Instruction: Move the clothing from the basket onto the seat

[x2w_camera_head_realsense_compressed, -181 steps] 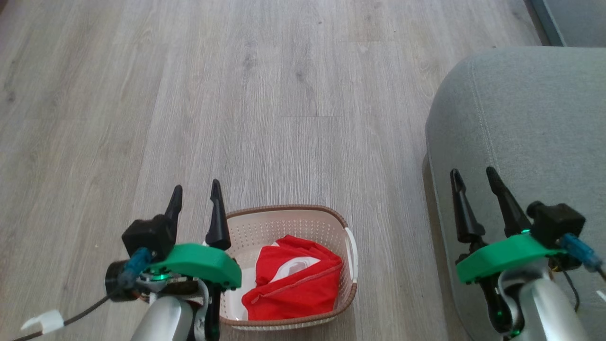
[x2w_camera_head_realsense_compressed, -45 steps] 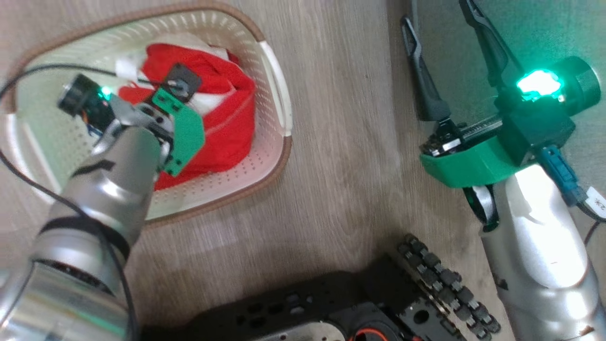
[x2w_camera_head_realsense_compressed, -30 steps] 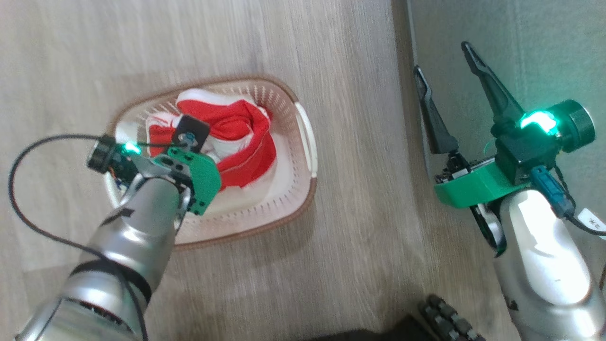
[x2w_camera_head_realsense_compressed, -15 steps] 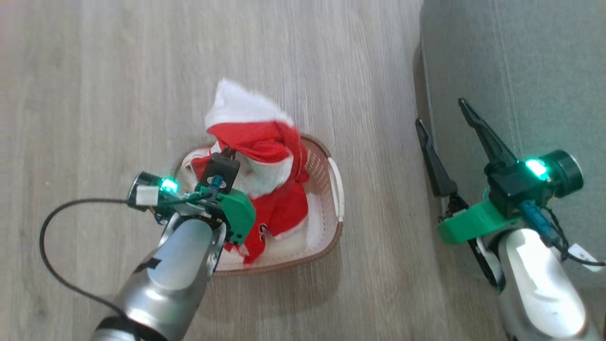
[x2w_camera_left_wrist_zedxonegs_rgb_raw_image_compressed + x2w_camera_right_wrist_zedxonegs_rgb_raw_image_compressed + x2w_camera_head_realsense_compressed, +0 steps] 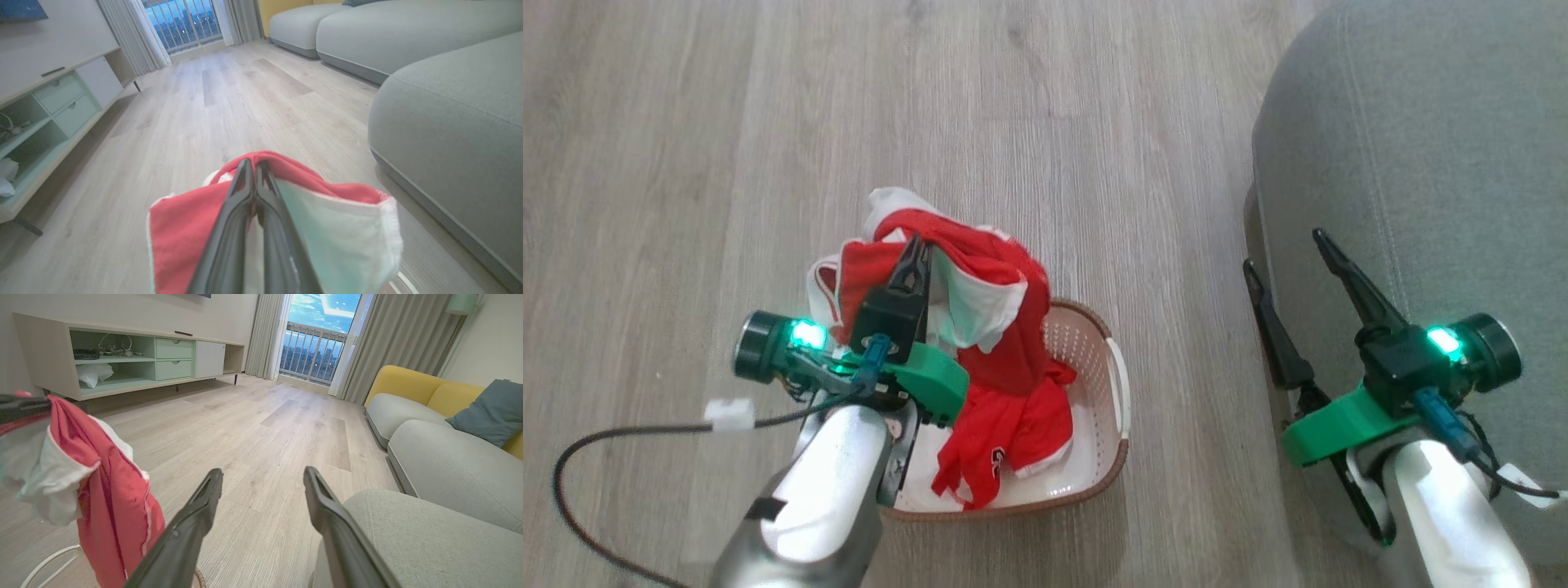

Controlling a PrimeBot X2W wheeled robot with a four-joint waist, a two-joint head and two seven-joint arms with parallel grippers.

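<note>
Wood floor (image 5: pixel 1094 122) — one basket (image 5: pixel 1088 343), one seat (image 5: pixel 1421 122); left hand (image 5: pixel 915 255) clamped on red clothing (image 5: pixel 1005 359), right hand (image 5: pixel 1283 250) spread.

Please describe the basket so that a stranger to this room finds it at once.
From the big grey-green seat, look left across the wooden floor to the basket. It is cream plastic with perforated walls and a brown braided rim, and red clothing sticks out of it.

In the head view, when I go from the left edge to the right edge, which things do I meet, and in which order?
white cable tag → left gripper, shut on the red clothing → basket's white handle → right gripper, open → grey-green seat
</note>
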